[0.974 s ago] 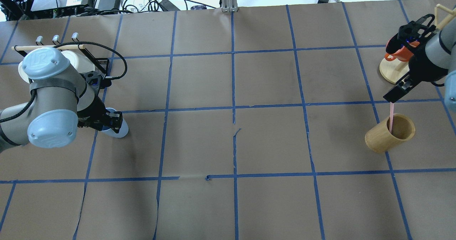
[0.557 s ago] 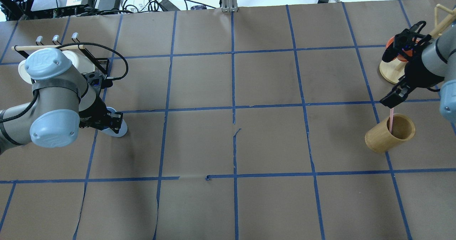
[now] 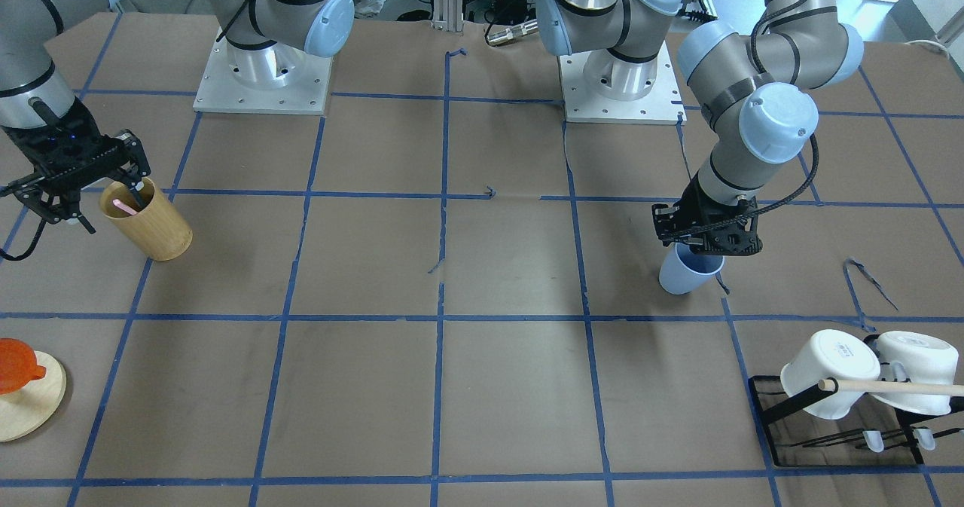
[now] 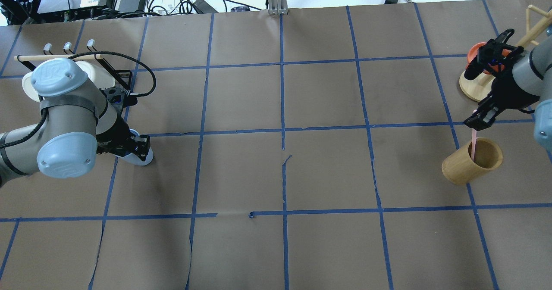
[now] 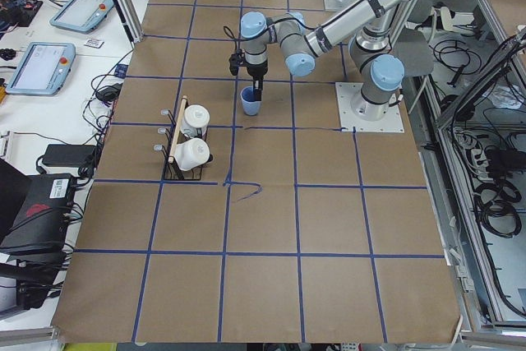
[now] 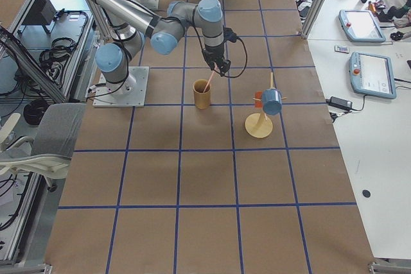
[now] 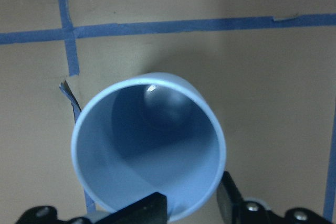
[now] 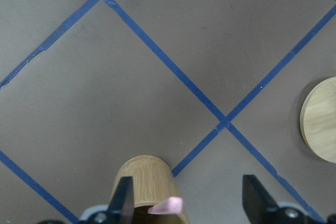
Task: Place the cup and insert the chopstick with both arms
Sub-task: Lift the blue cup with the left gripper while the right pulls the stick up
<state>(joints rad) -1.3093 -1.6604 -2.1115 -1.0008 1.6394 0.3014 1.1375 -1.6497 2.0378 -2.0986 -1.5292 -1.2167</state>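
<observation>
now left claw (image 7: 190, 203) straddles blue cup (image 7: 142, 153) rim.

- Table (image 4: 280, 247): covered in brown paper with a blue tape grid.
- Black rack (image 3: 776, 403): near the edge far from the robot.
- Bamboo pot (image 4: 460, 169): midway between the long edges.
- Round wooden base (image 3: 30, 405): nearer the far edge.
- Metal plate (image 3: 218, 96): by the robot's edge.

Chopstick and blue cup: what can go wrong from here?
1. The pink chopstick leans in the bamboo holder, and its top sits between the open jaws of the right gripper. A sideways retreat might snag it and tip the holder.
2. The left gripper straddles the blue cup's rim, with one jaw inside. Pulling sideways before lifting clear could knock the cup over.
</observation>
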